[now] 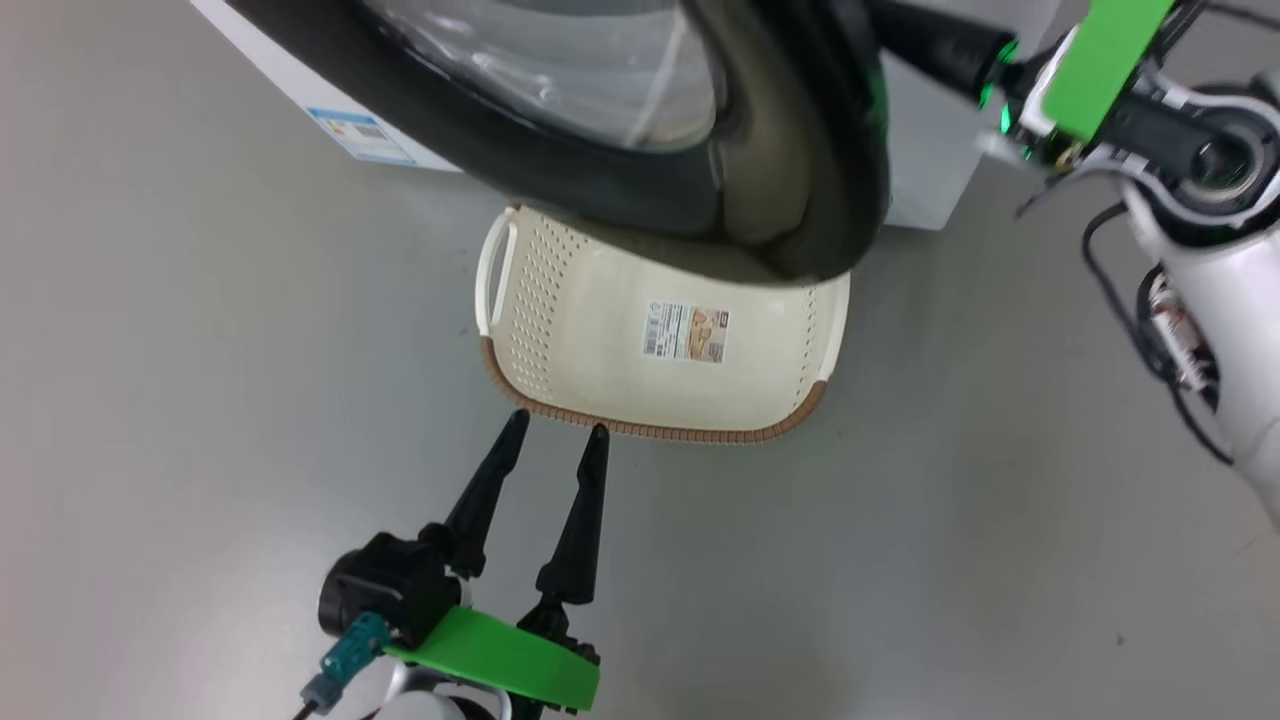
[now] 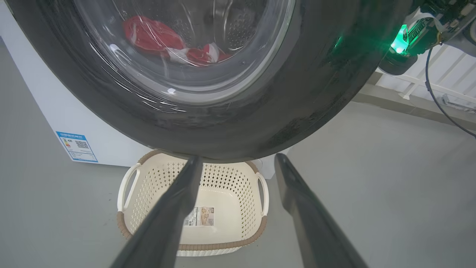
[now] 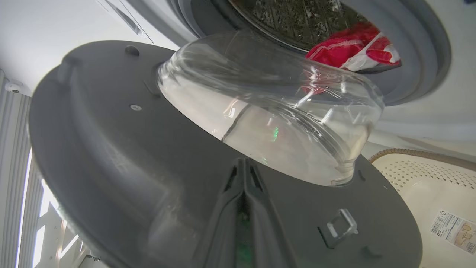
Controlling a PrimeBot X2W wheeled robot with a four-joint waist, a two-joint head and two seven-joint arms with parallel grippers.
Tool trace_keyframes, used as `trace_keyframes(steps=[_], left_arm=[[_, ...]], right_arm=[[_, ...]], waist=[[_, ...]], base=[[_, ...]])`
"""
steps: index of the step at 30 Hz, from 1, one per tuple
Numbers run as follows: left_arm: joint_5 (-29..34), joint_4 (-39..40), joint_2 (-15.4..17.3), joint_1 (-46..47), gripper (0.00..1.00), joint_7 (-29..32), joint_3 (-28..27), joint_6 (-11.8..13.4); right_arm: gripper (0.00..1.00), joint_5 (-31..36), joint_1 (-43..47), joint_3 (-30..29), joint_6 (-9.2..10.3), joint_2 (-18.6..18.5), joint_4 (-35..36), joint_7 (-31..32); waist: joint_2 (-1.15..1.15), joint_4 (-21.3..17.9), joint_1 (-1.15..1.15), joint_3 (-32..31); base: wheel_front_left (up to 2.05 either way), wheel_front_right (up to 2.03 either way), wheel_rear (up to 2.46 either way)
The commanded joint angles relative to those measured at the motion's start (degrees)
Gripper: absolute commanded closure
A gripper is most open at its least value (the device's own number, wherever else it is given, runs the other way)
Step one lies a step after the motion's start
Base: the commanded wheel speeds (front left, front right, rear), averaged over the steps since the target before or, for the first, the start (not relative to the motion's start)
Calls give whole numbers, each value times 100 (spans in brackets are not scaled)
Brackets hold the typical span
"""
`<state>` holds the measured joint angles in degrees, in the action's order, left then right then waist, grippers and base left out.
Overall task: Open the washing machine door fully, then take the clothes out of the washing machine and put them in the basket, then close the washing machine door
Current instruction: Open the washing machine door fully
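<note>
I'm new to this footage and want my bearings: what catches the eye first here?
The big black-rimmed door, swung open, hangs over the cream basket on the grey floor. Red clothes lie in the drum behind it. The left gripper points open at the basket's near rim.

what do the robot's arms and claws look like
Each claw has two long, tapered black fingers on a black base with a bright green plate: see the left claw and the right claw. The right forearm is glossy white with loose black cables; a teal connector sits by the left wrist.
</note>
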<state>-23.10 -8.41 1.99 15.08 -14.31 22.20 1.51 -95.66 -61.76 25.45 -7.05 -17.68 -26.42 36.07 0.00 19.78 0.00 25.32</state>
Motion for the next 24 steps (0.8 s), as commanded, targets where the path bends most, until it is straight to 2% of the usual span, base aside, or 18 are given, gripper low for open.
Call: trace_keyframes(steps=[1,24], left_arm=[[44,94,88,-133,0,-69,-210,-17],[-80,148,88,-728,0,-69,-506,-90]], right_arm=[[100,66,205,69,-44,172,210,61],[100,389,1495,505,-44,744,605,394]], waist=[[0,2,0,-230],[0,441,0,-1156]], base=[[0,0,0],[0,0,0]])
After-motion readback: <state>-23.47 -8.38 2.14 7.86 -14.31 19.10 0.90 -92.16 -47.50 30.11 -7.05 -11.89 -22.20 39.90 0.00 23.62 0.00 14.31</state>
